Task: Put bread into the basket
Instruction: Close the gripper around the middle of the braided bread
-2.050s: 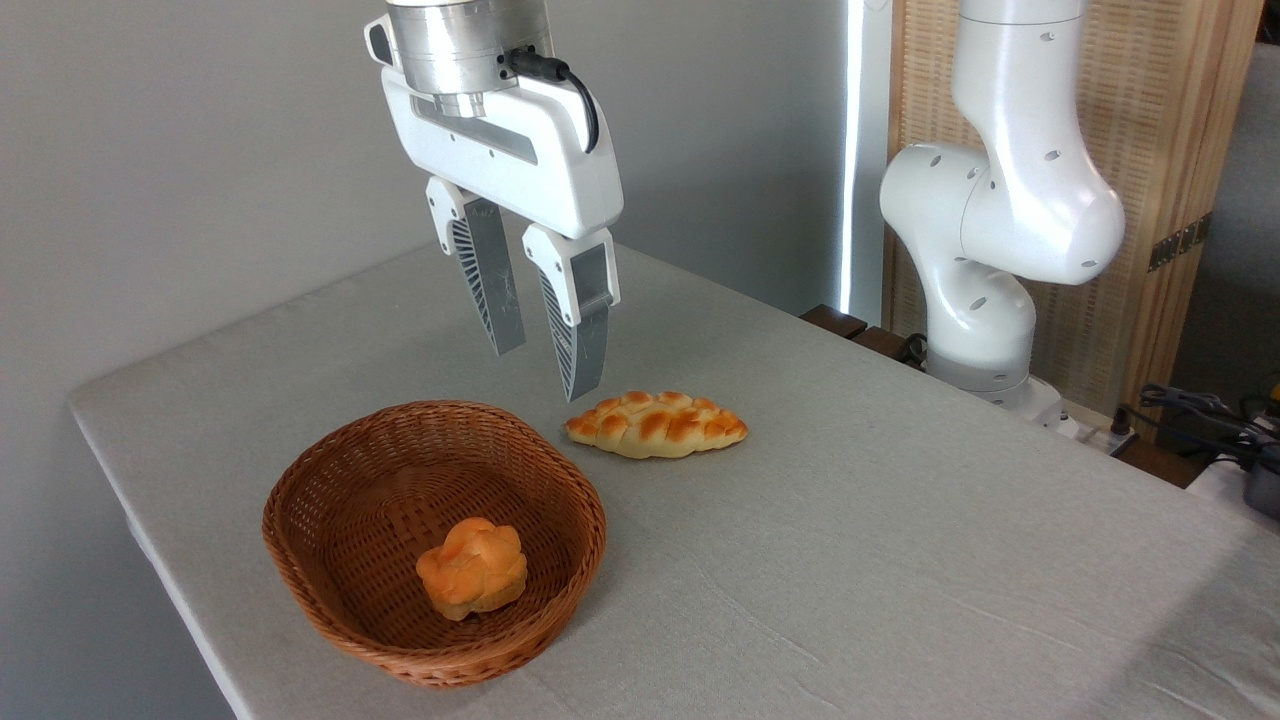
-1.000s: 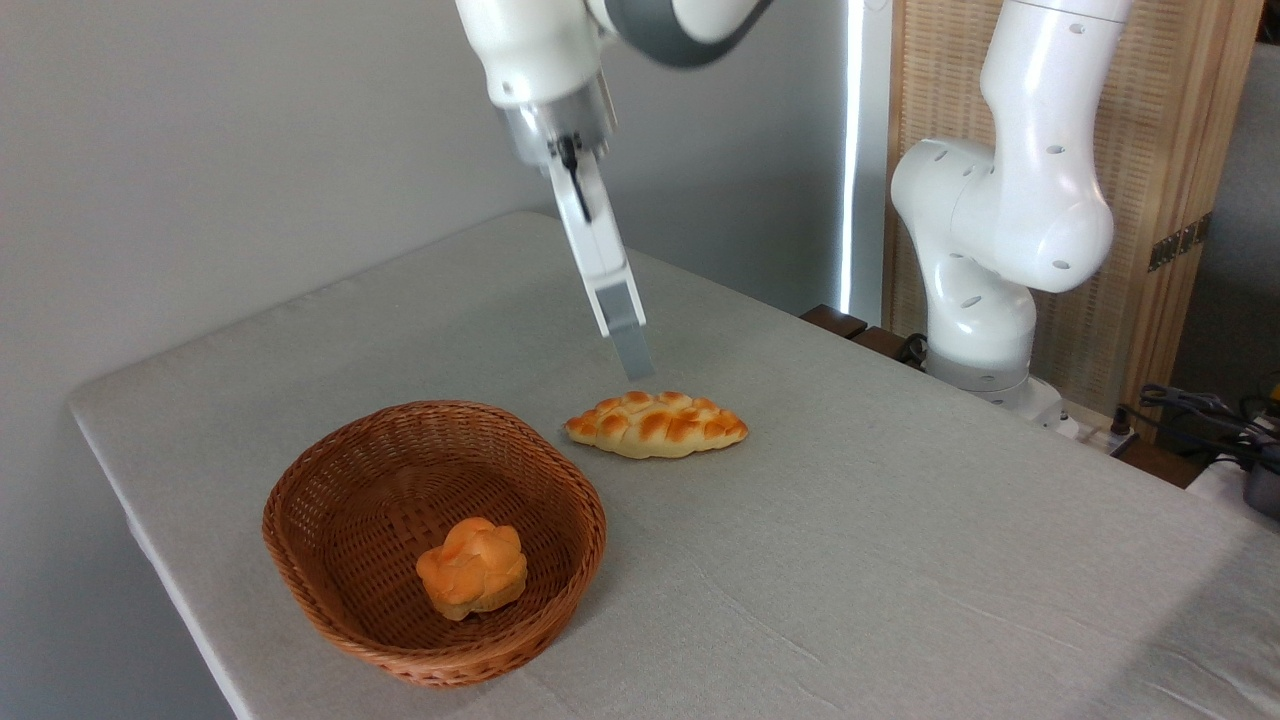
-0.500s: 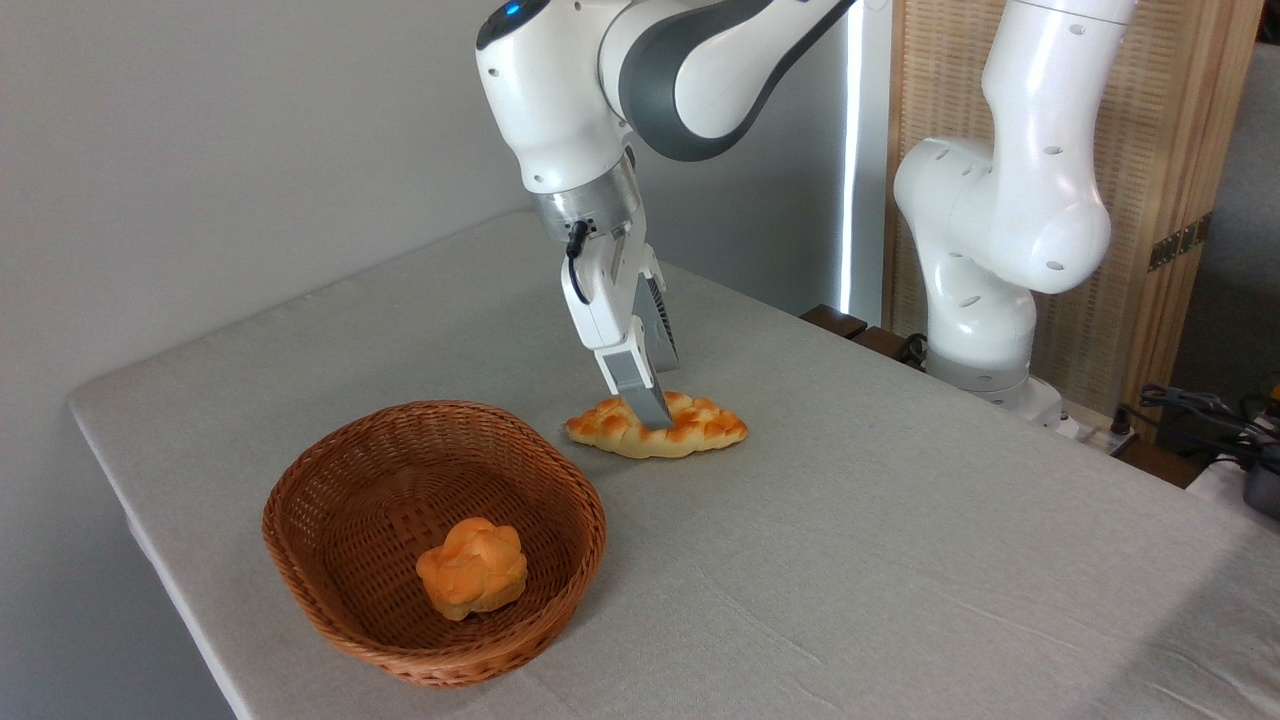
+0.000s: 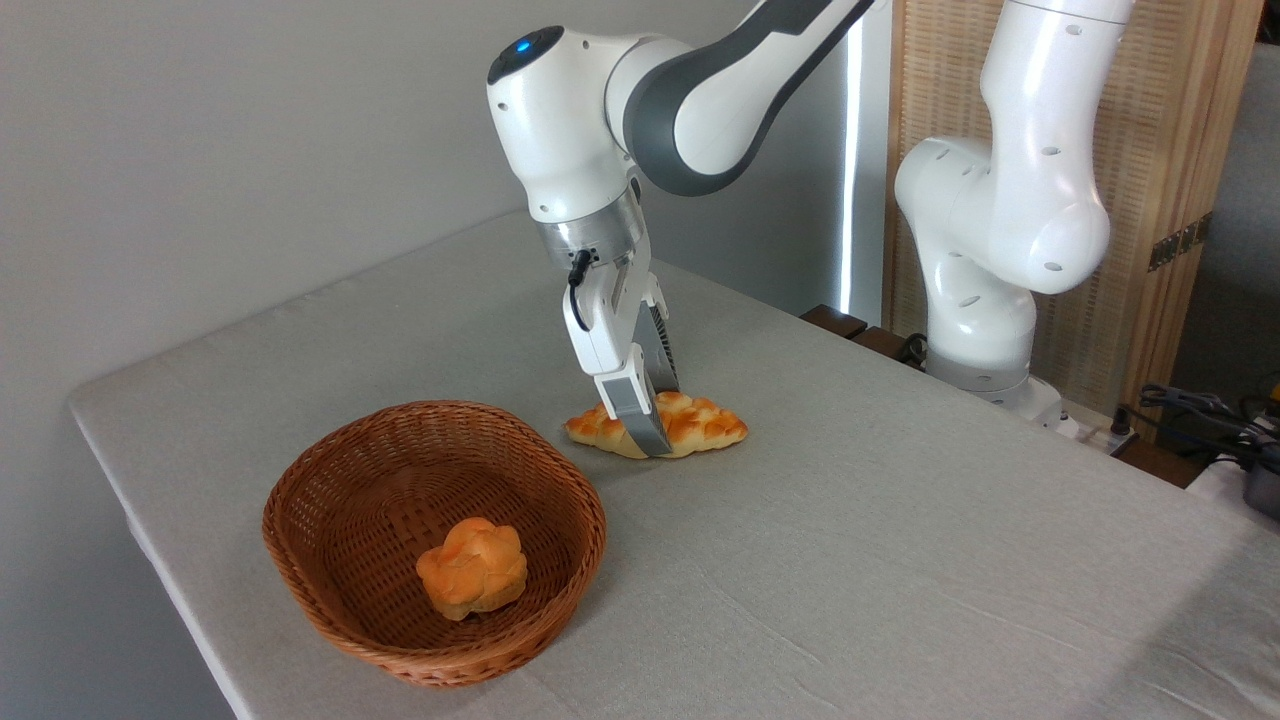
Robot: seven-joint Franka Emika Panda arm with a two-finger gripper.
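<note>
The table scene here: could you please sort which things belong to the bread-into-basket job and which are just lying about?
Job:
braided loaf
wicker basket
gripper, fingers straddling the loaf

Lying about:
round bun, already in the basket
cables, right edge

Glossy white arm with grey joint bands, a blue light (small), black cable, ribbed grey jaws.

A table covered in matt, slightly wrinkled grey cloth. A basket woven of reddish-brown wicker, ridged and rough. Bread with a glazed, bumpy crust. A bun of similar finish. A robot arm cased in glossy white plastic.
</note>
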